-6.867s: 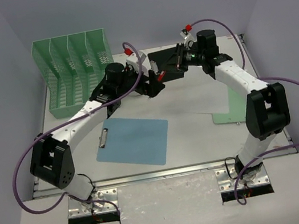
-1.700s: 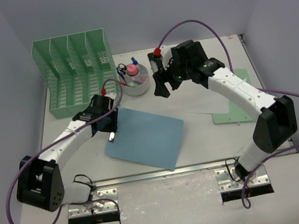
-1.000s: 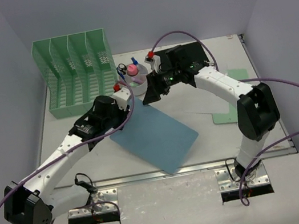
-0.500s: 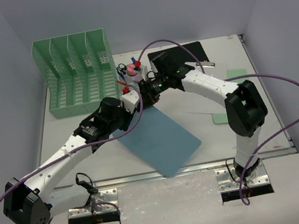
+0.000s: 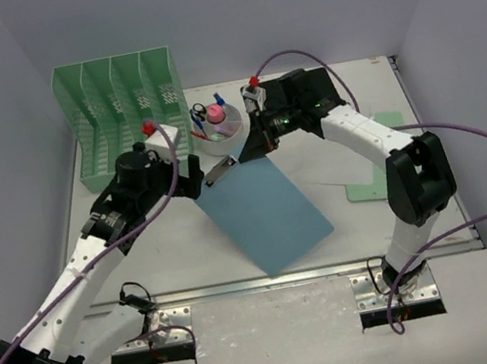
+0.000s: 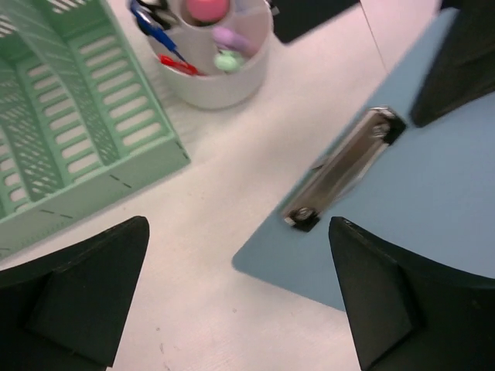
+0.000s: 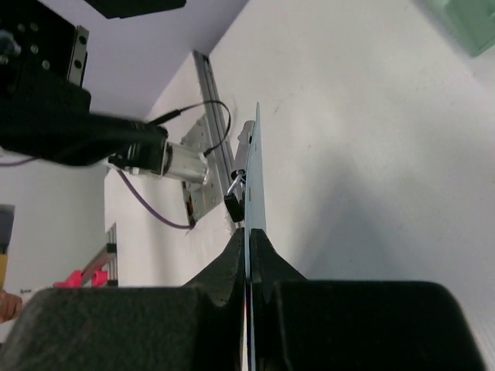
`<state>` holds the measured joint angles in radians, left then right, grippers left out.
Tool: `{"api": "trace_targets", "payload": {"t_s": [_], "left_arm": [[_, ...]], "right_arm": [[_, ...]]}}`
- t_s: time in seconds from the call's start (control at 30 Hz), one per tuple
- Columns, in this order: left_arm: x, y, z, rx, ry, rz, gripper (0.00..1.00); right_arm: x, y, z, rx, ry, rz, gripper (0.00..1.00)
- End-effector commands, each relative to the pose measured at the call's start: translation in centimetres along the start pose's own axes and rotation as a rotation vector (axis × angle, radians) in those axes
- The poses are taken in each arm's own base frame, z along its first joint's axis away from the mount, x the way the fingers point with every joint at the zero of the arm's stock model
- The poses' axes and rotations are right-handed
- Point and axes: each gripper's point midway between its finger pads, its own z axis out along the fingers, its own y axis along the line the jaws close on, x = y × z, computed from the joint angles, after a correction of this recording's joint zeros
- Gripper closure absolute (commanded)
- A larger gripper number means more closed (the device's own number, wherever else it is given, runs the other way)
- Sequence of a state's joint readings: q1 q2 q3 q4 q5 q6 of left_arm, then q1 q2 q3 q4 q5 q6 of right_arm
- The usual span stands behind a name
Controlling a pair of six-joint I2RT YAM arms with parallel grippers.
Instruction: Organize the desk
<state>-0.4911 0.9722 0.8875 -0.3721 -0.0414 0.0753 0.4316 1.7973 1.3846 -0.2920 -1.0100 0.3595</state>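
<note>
The blue clipboard (image 5: 270, 215) is held slanted above the middle of the white desk (image 5: 143, 252), its metal clip (image 5: 221, 170) at the upper left. My right gripper (image 5: 252, 146) is shut on the board's far edge. In the right wrist view the board (image 7: 254, 182) shows edge-on between the closed jaws (image 7: 247, 233). My left gripper (image 5: 187, 170) stands open just left of the clip, holding nothing. In the left wrist view its spread fingers (image 6: 237, 229) frame the board's corner (image 6: 402, 224) and clip (image 6: 345, 167).
A mint-green file rack (image 5: 124, 118) stands at the back left, with a white cup of pens (image 5: 218, 130) beside it. White paper (image 5: 340, 165) and green sheets (image 5: 374, 183) lie at the right. A dark pad (image 5: 316, 84) sits behind the right arm. A metal rail (image 5: 270, 281) edges the front.
My left gripper let go of the clipboard, opened wide and drew back to the left. My right gripper closed on the board's far edge. The board has turned clockwise.
</note>
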Motion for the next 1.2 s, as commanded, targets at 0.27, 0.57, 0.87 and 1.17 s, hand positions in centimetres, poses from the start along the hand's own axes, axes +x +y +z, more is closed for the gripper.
{"api": "trace_targets", "payload": {"t_s": [0.27, 0.57, 0.87, 1.17], "left_arm": [[-7.9, -0.6, -5.9, 0.457, -0.227, -0.309, 0.0], [-8.0, -2.5, -8.1, 0.747, -0.319, -0.355, 0.1], [-7.8, -3.5, -9.0, 0.818, -0.337, -0.333, 0.26], [-8.3, -6.0, -8.1, 0.872, -0.32, -0.31, 0.26]], "right_arm": [[-6.0, 8.9, -8.1, -0.259, -0.214, -0.252, 0.99], [-5.2, 10.9, -9.2, -0.371, -0.166, -0.215, 0.99], [-5.3, 10.8, -8.9, -0.395, -0.167, -0.211, 0.99], [-4.7, 11.9, -7.1, -0.427, -0.135, -0.221, 0.99]]}}
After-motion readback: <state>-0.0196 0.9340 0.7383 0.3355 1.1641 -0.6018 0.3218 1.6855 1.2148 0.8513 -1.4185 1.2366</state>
